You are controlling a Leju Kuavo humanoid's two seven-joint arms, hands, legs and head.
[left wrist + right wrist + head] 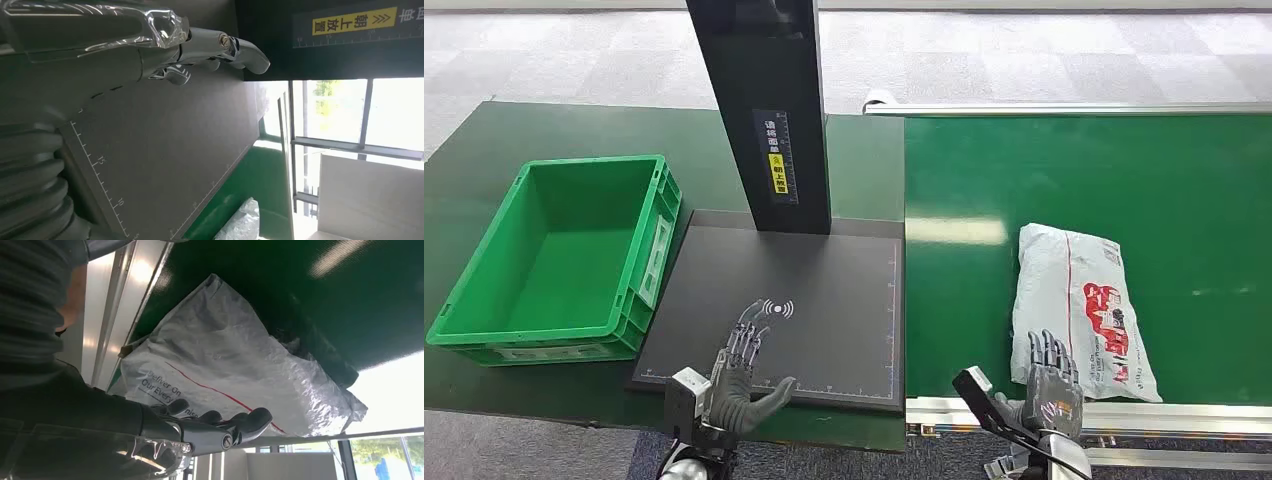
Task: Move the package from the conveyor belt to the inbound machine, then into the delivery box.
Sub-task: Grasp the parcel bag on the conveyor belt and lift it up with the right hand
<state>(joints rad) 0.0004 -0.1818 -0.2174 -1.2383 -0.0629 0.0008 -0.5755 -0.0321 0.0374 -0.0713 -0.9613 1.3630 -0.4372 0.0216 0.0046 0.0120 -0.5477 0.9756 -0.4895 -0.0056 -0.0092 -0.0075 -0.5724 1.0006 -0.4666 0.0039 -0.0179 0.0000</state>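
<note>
White plastic package (pixel 1079 305) lies on the green conveyor belt (pixel 1184 200), near its front rail, and your right hand (pixel 1050 378) reaches its near end with fingers apart; it seems to touch the bag, but you cannot be sure. Your left hand (pixel 742 375) hovers released above the black inbound machine (pixel 824 300), beside the green delivery box (pixel 559 255).

The package (pixel 1079 305) is finished in silvery white plastic printed with red graphics, a thin red line and dark lettering, and it is set against the plain dark green conveyor belt (pixel 1124 180). The inbound machine (pixel 814 300) is presented as a matt black plate ruled with fine white scale marks and a white wireless symbol, its black column carrying a yellow label. The delivery box (pixel 554 250) is moulded in bright green, with pale labels noted on its side
</note>
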